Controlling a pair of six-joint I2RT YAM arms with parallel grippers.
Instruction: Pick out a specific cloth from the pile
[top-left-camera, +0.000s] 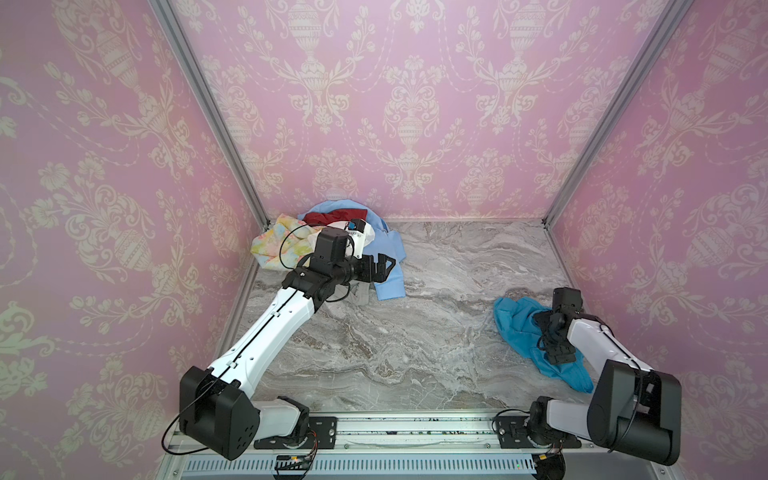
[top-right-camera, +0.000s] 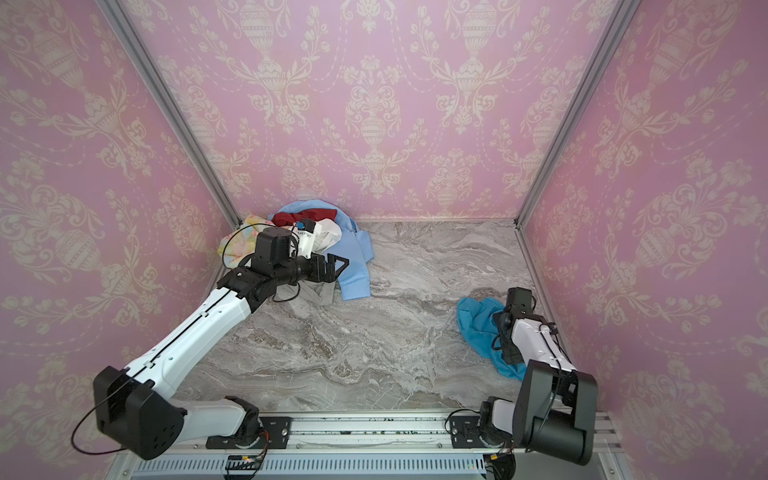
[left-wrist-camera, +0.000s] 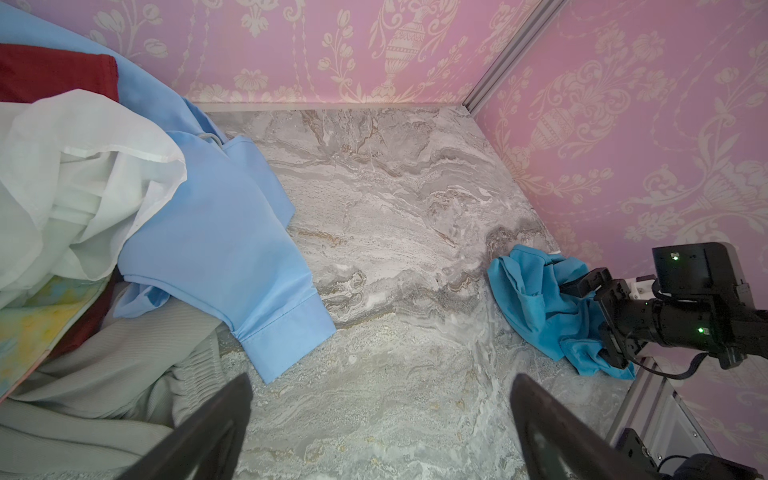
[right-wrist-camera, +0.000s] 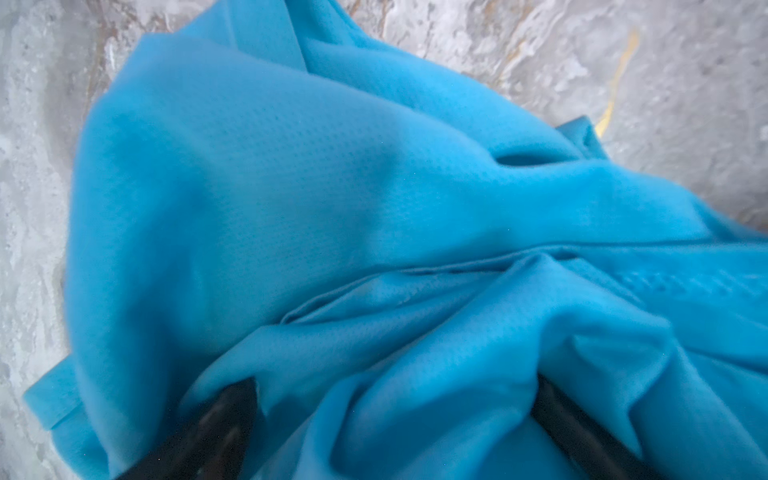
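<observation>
Grey marble tabletop (top-left-camera: 415, 340) — pile (top-left-camera: 388, 266) at far-left corner, teal cloth (top-left-camera: 515, 328) near right edge.

The left arm (top-left-camera: 266, 332) and right arm (top-left-camera: 590, 336) have glossy white shells on their long links and bulky matte black housings (top-left-camera: 220, 419) at the joints. Thin black cables (top-left-camera: 166, 436) loop loose. Small green lights (left-wrist-camera: 700, 331) dot the right arm's wrist. The left gripper (top-left-camera: 384, 266) is black, with tapered triangular fingers.

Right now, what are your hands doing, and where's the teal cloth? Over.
Left hand open by the pile. Right hand open, resting in teal cloth. Cloth on table, apart from pile. Nothing blocking.
</observation>
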